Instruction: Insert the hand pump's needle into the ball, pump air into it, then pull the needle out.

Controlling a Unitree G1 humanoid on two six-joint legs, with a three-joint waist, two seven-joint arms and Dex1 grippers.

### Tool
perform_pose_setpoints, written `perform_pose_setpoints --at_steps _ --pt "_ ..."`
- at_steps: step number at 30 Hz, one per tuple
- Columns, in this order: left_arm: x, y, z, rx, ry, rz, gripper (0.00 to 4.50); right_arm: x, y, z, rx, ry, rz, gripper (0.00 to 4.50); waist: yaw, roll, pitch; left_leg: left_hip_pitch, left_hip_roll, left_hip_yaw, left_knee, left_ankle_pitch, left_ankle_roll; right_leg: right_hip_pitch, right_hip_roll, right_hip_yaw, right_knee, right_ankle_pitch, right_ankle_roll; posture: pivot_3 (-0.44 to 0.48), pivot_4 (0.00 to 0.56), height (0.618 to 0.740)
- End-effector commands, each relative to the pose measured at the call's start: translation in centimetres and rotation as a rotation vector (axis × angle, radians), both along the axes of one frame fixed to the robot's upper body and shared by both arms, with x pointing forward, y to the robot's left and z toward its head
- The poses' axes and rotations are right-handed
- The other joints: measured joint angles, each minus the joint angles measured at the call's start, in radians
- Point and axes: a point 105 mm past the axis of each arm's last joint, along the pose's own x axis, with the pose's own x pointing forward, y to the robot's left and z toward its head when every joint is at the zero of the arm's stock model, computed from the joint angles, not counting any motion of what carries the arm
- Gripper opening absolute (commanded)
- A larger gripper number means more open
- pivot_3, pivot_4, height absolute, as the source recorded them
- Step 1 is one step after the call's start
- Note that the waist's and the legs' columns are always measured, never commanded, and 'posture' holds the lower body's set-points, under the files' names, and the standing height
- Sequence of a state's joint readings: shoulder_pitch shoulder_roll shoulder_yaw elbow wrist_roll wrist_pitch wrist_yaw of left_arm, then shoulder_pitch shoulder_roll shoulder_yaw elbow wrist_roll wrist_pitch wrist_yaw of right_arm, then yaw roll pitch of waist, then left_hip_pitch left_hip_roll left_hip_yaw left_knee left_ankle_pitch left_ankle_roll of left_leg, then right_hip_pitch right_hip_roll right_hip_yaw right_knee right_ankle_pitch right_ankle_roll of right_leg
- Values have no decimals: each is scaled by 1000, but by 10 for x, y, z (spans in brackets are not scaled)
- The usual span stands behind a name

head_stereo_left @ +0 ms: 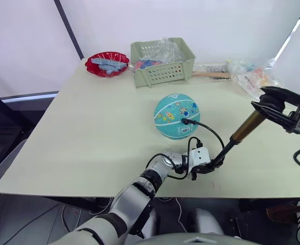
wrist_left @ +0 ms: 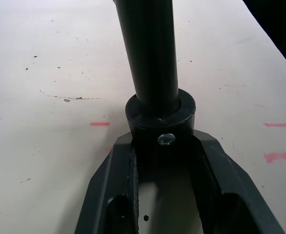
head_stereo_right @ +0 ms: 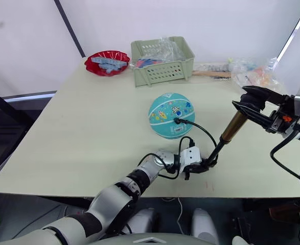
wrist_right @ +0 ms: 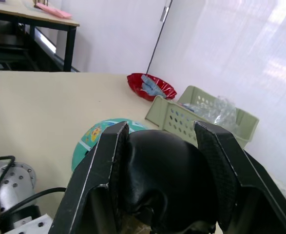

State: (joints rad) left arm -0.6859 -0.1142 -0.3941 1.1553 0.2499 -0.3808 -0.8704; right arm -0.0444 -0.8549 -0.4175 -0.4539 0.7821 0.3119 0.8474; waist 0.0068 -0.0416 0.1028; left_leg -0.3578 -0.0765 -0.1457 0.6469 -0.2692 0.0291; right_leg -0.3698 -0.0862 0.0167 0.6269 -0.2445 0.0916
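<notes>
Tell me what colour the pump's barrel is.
Gold-bronze metallic. The pump barrel shows best in the left eye view, slanting between its black foot and black handle.

A pale cream bench fills the middle, marked with small red tape lines. White curtain walls rise at twelve o'clock, crossed by a dark diagonal pole. Grey floor lies at nine o'clock. A second dark-legged table stands farther off.

A beige table carries the ball; red bowl; green basket; hand pump.
</notes>
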Motion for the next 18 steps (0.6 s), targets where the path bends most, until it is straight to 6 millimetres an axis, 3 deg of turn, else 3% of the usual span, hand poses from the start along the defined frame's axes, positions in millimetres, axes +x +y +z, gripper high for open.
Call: perform_pose_setpoints --at_steps 1,4,9,18 --pt "-21 4 -21 75 55 -77 954 7 0 -92 -138 311 -66 1628 -1 -2 -3 0 1 0 0 0 0 0 0 0 0 0 0 0 150 740" --pt "-21 3 -21 75 55 -77 954 4 5 -106 -176 324 -56 1628 -1 -6 -3 12 7 1 -2 -5 -9 12 1 0 -2 -2 -3 0 150 740" --pt "-20 2 -21 73 55 -75 954 2 11 -114 -160 336 -50 1628 -1 -6 -3 17 11 0 -5 -8 -13 21 0 -1 -3 -9 -13 0 150 740" --pt "-20 3 -21 75 57 -75 954 4 12 -88 -115 310 -21 1628 6 -6 -3 22 12 -1 -10 -9 -14 25 0 -2 -4 -11 -16 0 150 740"
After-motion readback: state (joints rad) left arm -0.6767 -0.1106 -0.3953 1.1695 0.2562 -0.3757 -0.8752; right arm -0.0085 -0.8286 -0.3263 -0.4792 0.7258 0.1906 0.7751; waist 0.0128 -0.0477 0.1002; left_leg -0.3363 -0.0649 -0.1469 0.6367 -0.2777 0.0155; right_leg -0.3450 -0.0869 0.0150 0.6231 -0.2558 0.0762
